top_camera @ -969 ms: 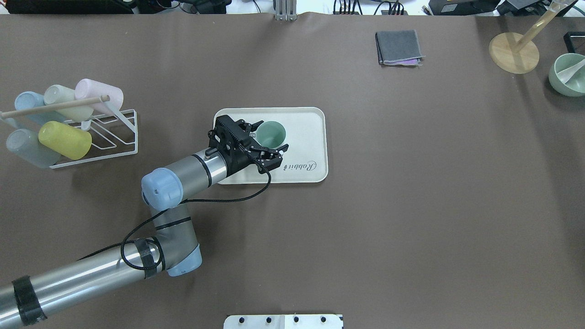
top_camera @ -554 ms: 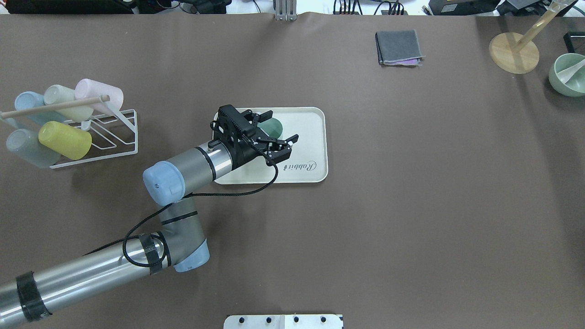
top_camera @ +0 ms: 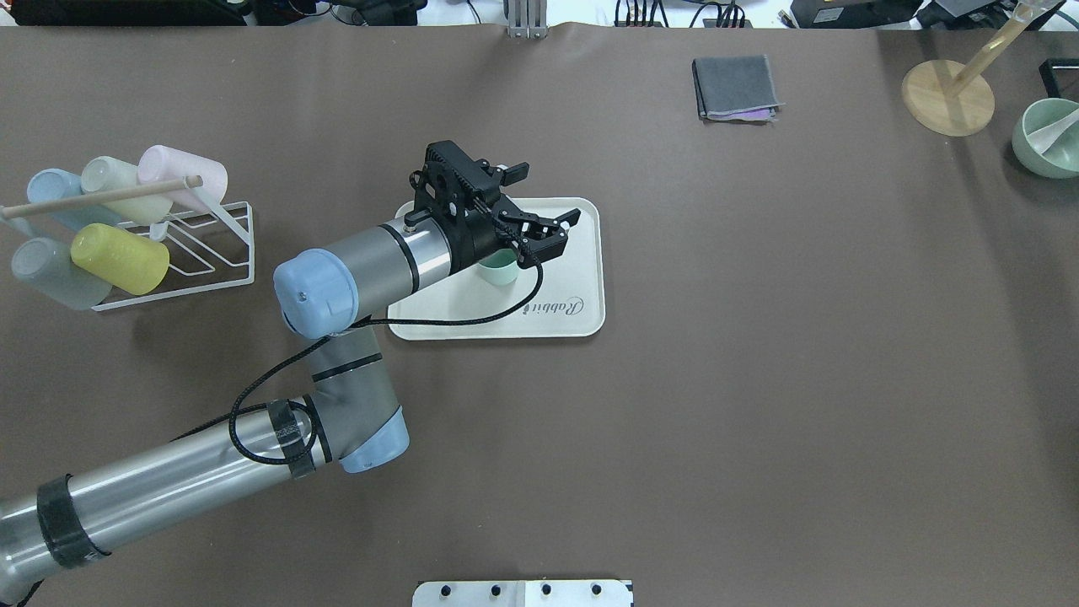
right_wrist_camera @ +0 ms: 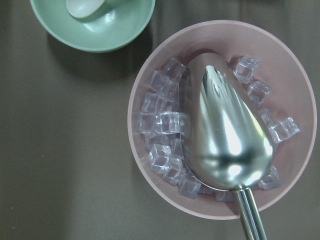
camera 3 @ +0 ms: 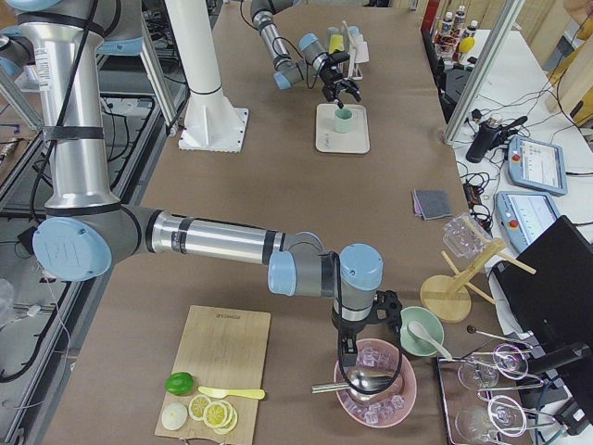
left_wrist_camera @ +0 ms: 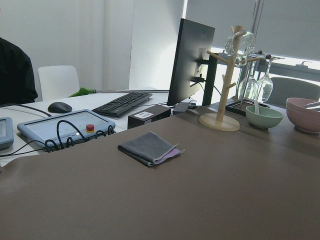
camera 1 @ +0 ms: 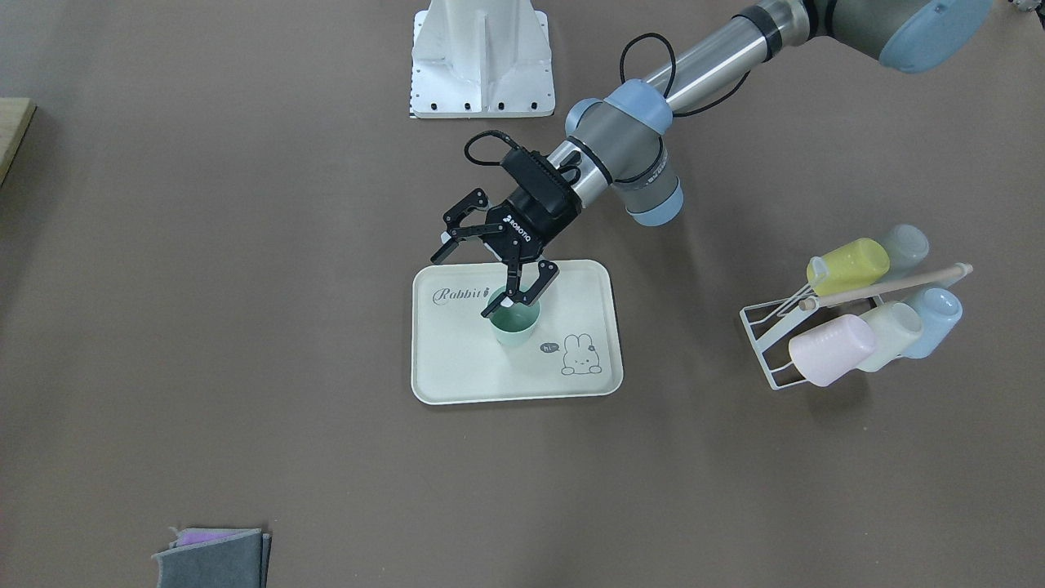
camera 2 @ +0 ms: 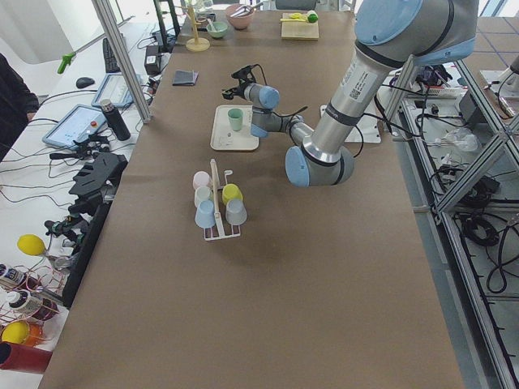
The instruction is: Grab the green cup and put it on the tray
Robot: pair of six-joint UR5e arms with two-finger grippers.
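Observation:
The green cup (camera 1: pixel 514 321) stands upright on the cream-white tray (camera 1: pixel 457 367) with the "Rabbit" script. In the overhead view the cup (top_camera: pixel 499 270) is partly hidden under my left wrist, on the tray (top_camera: pixel 573 270). My left gripper (camera 1: pixel 472 276) is open and empty, raised above the cup and apart from it; it also shows in the overhead view (top_camera: pixel 548 194). My right gripper (camera 3: pixel 357 357) hangs over a pink bowl of ice (right_wrist_camera: pixel 222 120); it is open.
A white wire rack with several pastel cups (top_camera: pixel 126 228) stands left of the tray. A folded grey cloth (top_camera: pixel 735 87), a wooden stand (top_camera: pixel 948 97) and a green bowl (top_camera: pixel 1049 139) lie at the far right. A metal scoop (right_wrist_camera: pixel 227 135) rests in the ice bowl.
My left gripper has risen off the green cup and shifted toward the table's far side, jaws open. The cup stays on the tray.

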